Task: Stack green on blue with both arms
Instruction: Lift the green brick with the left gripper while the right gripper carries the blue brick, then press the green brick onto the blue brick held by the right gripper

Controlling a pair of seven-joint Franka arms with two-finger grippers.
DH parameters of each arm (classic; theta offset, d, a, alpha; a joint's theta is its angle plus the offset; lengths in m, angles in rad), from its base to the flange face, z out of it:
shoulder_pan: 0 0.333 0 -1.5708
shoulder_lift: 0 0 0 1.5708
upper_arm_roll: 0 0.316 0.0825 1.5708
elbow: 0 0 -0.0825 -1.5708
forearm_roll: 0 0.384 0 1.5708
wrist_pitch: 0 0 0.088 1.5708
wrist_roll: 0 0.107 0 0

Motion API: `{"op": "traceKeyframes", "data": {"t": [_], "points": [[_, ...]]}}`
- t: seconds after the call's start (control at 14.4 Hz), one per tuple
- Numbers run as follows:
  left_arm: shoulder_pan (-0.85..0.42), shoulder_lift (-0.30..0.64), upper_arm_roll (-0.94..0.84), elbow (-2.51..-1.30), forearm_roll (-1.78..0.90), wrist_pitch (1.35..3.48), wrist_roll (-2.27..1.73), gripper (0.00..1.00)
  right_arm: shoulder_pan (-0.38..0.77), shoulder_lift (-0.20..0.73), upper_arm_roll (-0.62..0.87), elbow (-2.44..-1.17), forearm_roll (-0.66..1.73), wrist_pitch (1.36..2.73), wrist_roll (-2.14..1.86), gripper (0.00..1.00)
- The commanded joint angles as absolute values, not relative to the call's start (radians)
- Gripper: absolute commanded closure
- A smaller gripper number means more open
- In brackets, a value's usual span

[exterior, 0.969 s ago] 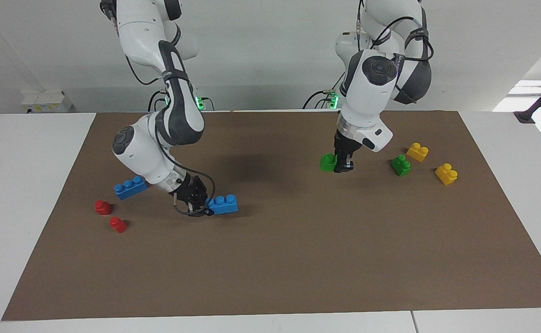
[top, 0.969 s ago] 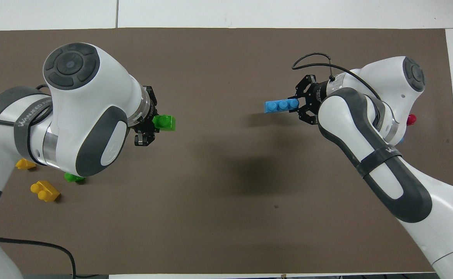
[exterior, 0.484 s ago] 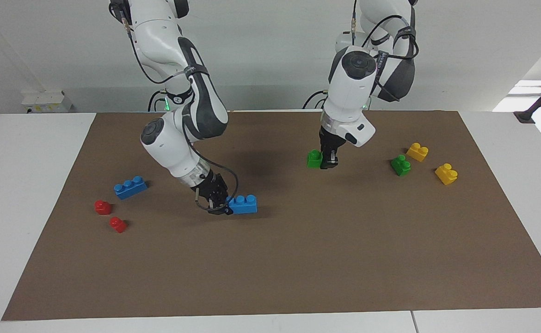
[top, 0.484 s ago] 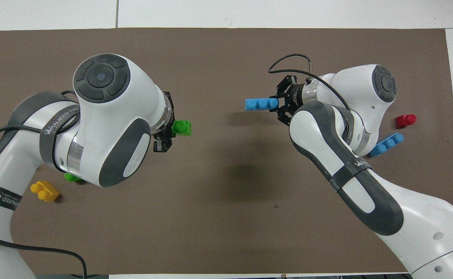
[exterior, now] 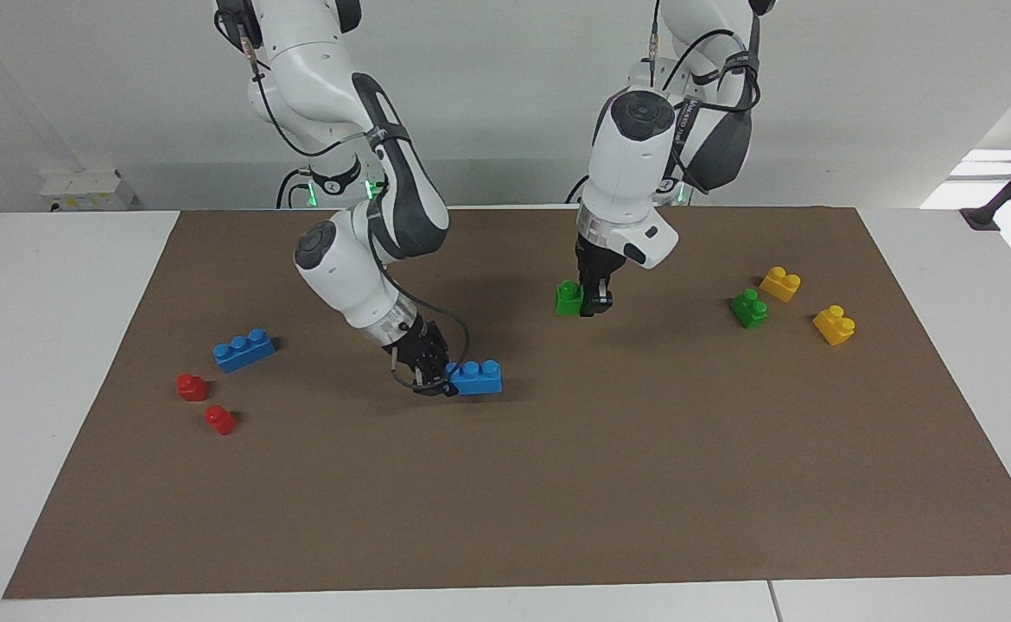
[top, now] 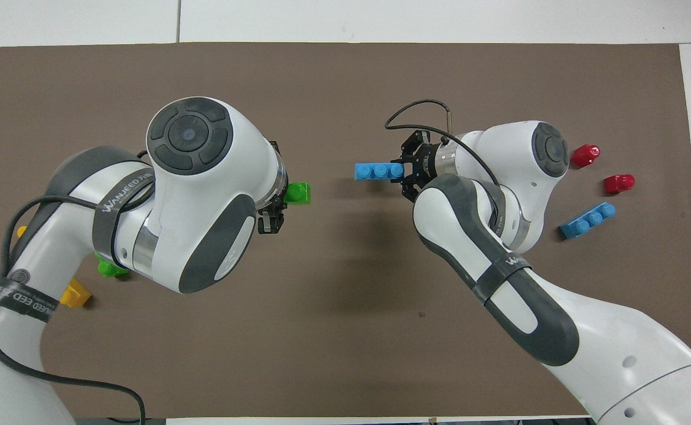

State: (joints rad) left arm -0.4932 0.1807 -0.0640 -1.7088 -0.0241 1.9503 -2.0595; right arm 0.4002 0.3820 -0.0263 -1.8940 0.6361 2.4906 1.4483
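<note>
Bricks meeting mid-frame: left gripper [exterior: 590, 304] clamps green brick [exterior: 568, 298], right gripper [exterior: 429, 373] clamps blue brick [exterior: 477, 377]. Next, you seat green squarely onto blue's studs.

The left gripper [exterior: 594, 304] hangs straight down from an upright wrist, fingers clamped. The right gripper [exterior: 433, 380], on a slanted forearm, points down, tilted toward it, also clamped.

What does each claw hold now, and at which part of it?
Left claw grips a green brick by one end. Right claw grips a blue brick by one end, studs up.
</note>
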Motion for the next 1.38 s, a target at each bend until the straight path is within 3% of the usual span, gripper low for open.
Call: {"op": "traceKeyframes", "data": {"t": [0.0, 0.48, 1.31], "points": [[-0.511, 0.183, -0.051, -1.721, -0.009, 1.983, -2.088, 1.00, 0.446, 0.379, -0.031, -1.931, 0.698, 2.542, 1.453, 1.00], [-0.552, 0.238, -0.051, -1.721, 0.029, 2.052, -2.137, 1.00, 0.485, 0.394, -0.031, -2.005, 0.704, 2.631, 1.450, 1.00], [-0.650, 0.420, -0.051, -1.667, 0.114, 2.197, -2.289, 1.00, 0.485, 0.416, -0.031, -2.025, 0.706, 2.657, 1.451, 1.00]]}}
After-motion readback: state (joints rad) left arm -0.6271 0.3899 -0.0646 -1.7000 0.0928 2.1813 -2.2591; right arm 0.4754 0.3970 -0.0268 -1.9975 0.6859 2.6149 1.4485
